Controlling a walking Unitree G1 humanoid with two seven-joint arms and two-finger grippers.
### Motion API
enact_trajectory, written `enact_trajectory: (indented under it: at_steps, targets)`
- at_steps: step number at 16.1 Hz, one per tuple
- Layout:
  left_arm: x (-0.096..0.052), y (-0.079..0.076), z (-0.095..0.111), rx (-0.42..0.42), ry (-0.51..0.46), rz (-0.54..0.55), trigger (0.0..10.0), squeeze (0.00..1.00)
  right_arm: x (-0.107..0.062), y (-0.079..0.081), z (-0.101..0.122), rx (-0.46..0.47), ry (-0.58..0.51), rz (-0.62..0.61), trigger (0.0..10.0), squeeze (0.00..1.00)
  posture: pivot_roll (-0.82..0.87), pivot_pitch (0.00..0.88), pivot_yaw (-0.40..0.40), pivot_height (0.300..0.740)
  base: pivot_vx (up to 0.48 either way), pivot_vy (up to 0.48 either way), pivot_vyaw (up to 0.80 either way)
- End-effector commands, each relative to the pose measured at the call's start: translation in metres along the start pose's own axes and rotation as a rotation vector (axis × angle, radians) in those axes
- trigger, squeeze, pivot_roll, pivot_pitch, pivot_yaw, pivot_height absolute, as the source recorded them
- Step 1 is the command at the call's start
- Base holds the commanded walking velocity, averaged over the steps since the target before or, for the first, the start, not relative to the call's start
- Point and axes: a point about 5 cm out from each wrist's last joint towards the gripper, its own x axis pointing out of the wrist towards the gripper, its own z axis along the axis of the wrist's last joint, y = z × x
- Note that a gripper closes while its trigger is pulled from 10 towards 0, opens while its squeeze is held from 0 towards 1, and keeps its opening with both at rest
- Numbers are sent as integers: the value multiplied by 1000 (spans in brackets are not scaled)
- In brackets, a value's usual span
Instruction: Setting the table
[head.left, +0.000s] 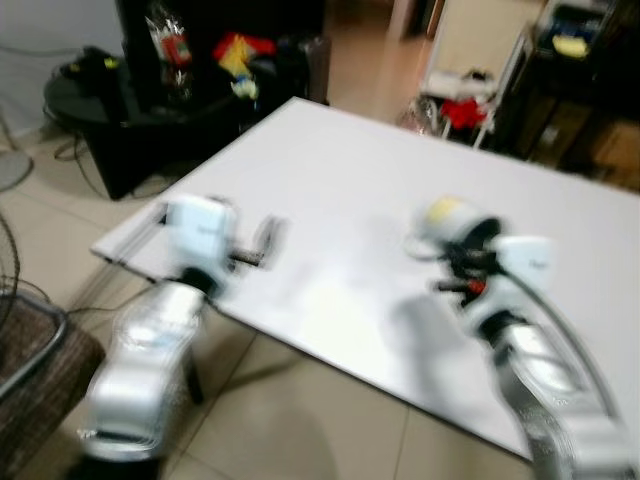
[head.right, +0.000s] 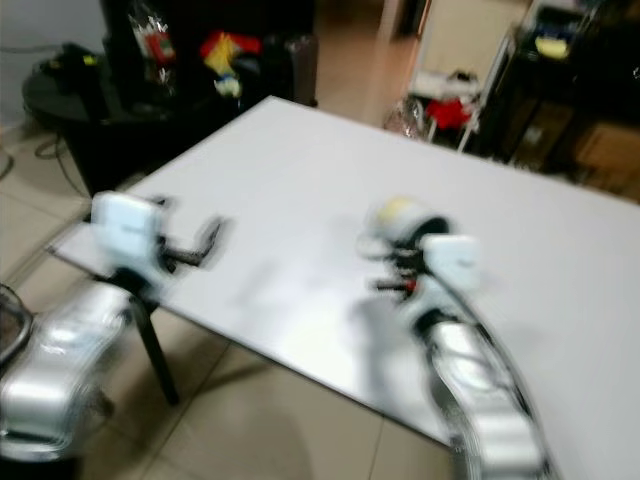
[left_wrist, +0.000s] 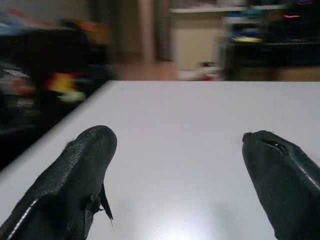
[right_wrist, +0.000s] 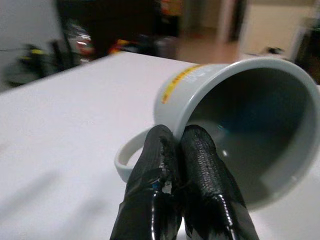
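1. Over on my left, my left gripper (left_wrist: 175, 175) hovers well above the near-left edge of the broad white rectangular table (head.left: 340, 190); its two black fingers (left_wrist: 75, 170) are spread wide with nothing between them.
2. Beyond that corner, a dark side table (head.left: 120, 110) carries a jumble of red and yellow clutter (head.left: 240, 55); too blurred to name the pieces.
3. Moving right: my right gripper (right_wrist: 181, 150) is out over the table's middle, fingers pinched tight on the rim of the white ceramic mug with a yellow band (right_wrist: 235, 125).
4. The mug is tipped, mouth towards my wrist, its looped handle (right_wrist: 127, 155) hanging on the table side. It is held clear of the tabletop.
5. My read on handling: stiff, glazed, probably slippery, and breakable if it drops. A rim pinch holds only a thin wall, so the mug could swing or slide out.
6. The handle looks like the surer hold; with the rim grip, I'd level it upright and set it down gently.
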Motion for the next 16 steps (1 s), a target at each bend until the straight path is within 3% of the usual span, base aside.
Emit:
enact_trajectory:
  at_steps: [1,5,8,12,14,16]
  targets:
    - [-3,9,4,18,-11,25,10000,0,2,6,6,0,-27,30,10000,0,79,0,-71,740,337,0,0]
    - [-5,13,6,44,-10,31,10000,0,16,8,12,-34,-26,102,10000,0,97,0,-84,740,163,0,0]
    - [-8,10,7,69,-10,-47,10000,0,39,8,18,-117,18,212,10000,0,108,0,-87,740,0,0,0]
    - [-7,14,13,136,26,-184,10000,0,94,5,39,-348,70,401,10000,0,125,0,-83,740,0,0,0]
    - [-10,16,15,172,75,-279,10000,0,121,3,43,-451,148,502,10000,0,131,0,-77,740,0,0,0]
    - [-12,17,15,193,123,-368,10000,0,137,4,44,-527,222,600,10000,0,138,0,-78,740,0,0,0]
